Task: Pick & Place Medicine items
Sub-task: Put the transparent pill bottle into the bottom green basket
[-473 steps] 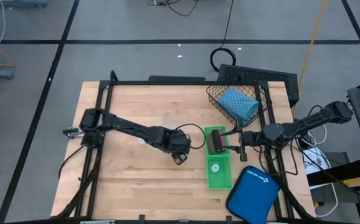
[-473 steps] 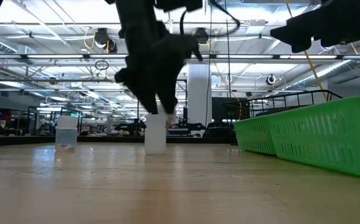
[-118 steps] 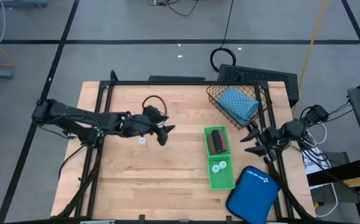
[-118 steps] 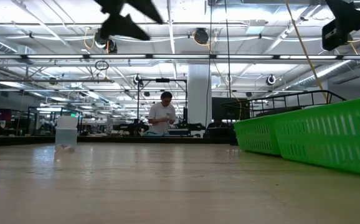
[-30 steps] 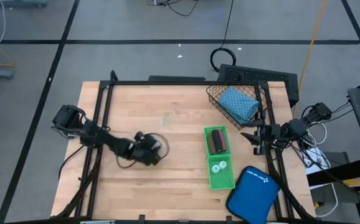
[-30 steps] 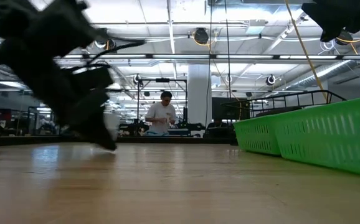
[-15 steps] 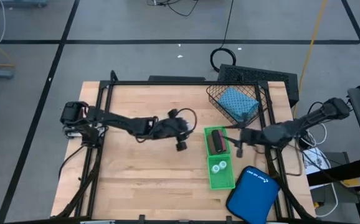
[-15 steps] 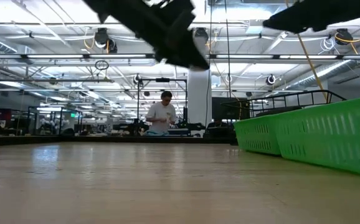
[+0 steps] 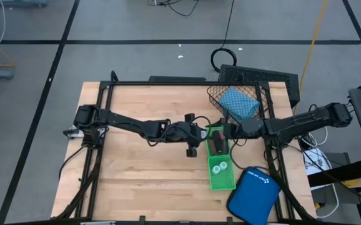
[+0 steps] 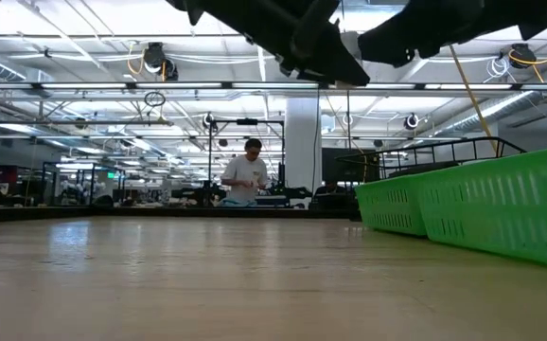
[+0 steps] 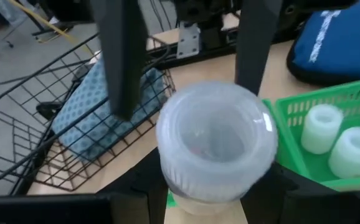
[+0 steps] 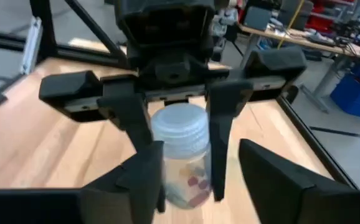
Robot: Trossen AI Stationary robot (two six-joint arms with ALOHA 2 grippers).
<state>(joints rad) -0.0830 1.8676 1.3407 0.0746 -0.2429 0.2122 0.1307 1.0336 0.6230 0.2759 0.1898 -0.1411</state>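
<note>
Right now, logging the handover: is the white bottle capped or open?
Capped. The white bottle, held by the left tool, shows a ribbed white lid; the right tool is open around it.

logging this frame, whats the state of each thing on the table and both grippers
left gripper: shut on a bottle, beside the tray
bottle: capped, upright, held above the table
right gripper: open, over the tray, facing the bottle
tray: holds two bottles and a black roll
two bottles: upright in the tray
basket: holds the pouch
pouch: lying in the basket
</note>
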